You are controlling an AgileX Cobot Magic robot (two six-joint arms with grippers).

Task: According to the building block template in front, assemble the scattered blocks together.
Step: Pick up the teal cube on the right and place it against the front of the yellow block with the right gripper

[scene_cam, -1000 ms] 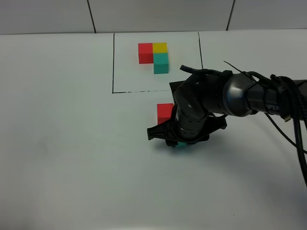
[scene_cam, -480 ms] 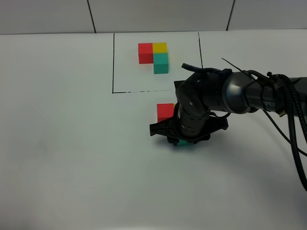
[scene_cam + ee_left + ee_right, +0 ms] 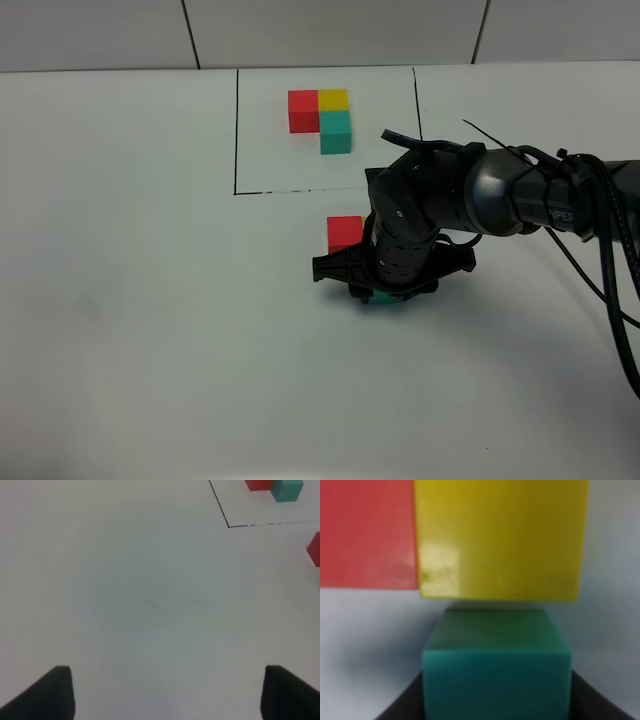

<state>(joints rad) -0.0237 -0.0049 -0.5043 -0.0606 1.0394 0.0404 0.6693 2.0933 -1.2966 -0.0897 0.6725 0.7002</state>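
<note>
The building block template is a joined red, yellow and teal trio inside a thin black rectangle at the back of the table. In front of the frame lies the scattered red block. My right gripper reaches down beside it and is shut next to the teal block. The right wrist view shows the teal block just short of the yellow block, with the red block touching the yellow one's side. My left gripper is open over bare table.
The white table stretches wide on the left and front. The right arm's black cables trail off to the right edge. The left wrist view catches the frame corner and the loose red block.
The right gripper nudged the teal block slightly right and back toward the yellow block, then held still. The left gripper has not moved.
</note>
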